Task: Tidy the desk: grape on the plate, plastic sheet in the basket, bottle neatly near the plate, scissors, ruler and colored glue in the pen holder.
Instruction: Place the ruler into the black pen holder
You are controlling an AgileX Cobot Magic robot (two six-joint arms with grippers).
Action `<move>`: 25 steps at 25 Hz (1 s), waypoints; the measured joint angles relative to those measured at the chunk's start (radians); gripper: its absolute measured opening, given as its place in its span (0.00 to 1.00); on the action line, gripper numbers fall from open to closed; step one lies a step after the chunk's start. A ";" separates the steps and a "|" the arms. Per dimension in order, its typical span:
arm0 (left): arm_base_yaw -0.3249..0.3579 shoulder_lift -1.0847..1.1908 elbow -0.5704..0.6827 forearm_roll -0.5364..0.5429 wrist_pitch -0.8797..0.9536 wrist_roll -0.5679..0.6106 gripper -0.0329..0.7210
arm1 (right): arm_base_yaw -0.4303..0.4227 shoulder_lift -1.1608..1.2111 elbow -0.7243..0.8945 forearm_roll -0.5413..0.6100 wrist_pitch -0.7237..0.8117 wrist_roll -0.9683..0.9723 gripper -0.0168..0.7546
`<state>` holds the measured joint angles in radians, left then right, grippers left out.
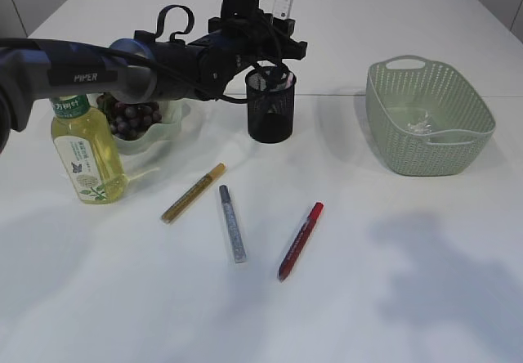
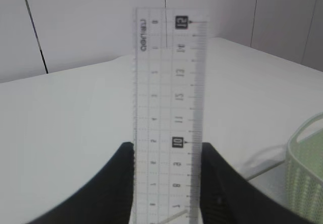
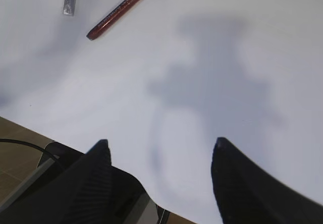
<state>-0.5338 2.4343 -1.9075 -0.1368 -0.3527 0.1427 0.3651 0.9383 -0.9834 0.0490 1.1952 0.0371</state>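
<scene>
Right now the left gripper (image 2: 167,183) clamps a clear plastic ruler (image 2: 169,113) between its black fingers (image 2: 113,188), ruler upright, printed numbers upside down in the left wrist view. From where I stand the left arm reaches across above the black mesh pen holder (image 1: 270,105), and the ruler's top end pokes up behind the wrist. Can't tell whether its lower end is inside the holder.

Right gripper (image 3: 160,148) hangs over bare white table (image 3: 212,57), jaws spread apart, nothing between them.

Dark purple grapes (image 1: 135,116) sit in a pale green wavy-rimmed plate (image 1: 167,132). Yellow-green drink bottle with green cap (image 1: 86,150) stands upright just beside the plate. Three glue pens lie flat on the table: gold one (image 1: 193,193), silver glitter one (image 1: 232,223), red one (image 1: 301,240), all apart from each other. Light green woven plastic basket (image 1: 458,146) is off to the right, with a crumpled clear plastic sheet (image 1: 422,124) inside.
</scene>
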 joint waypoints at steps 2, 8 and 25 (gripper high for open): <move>0.000 0.000 0.000 0.000 0.000 0.000 0.41 | 0.000 0.000 0.000 0.000 0.000 0.000 0.66; 0.000 0.000 0.000 0.000 0.000 0.000 0.41 | 0.000 0.000 0.000 0.000 -0.002 0.000 0.66; 0.000 0.000 0.000 0.000 0.000 -0.001 0.44 | 0.000 0.000 0.000 0.000 -0.004 -0.001 0.66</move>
<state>-0.5338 2.4343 -1.9075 -0.1368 -0.3527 0.1421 0.3651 0.9383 -0.9834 0.0490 1.1914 0.0364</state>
